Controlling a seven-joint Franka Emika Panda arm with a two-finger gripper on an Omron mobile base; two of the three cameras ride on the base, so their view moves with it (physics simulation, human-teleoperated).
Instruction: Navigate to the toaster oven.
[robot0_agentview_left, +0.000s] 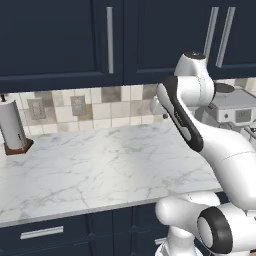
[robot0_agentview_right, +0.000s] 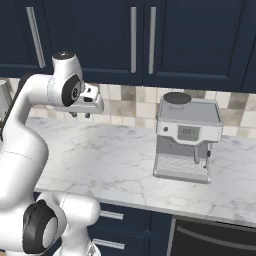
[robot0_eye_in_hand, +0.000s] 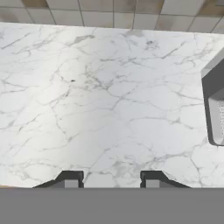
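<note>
The toaster oven is out of view. My gripper (robot0_agentview_right: 80, 114) hangs above the white marble counter (robot0_agentview_right: 115, 165), well out from the tiled backsplash and pointing down. In the hand view the gripper (robot0_eye_in_hand: 110, 179) is open, with its two dark fingertips (robot0_eye_in_hand: 70, 178) spread wide over bare marble and nothing between them.
A silver-grey espresso machine (robot0_agentview_right: 187, 137) stands on the counter to the right of the arm; its base edge (robot0_eye_in_hand: 214, 109) shows at the right of the hand view. A paper towel roll (robot0_agentview_left: 12, 125) stands at the far left. Dark navy cabinets (robot0_agentview_left: 60, 40) hang overhead.
</note>
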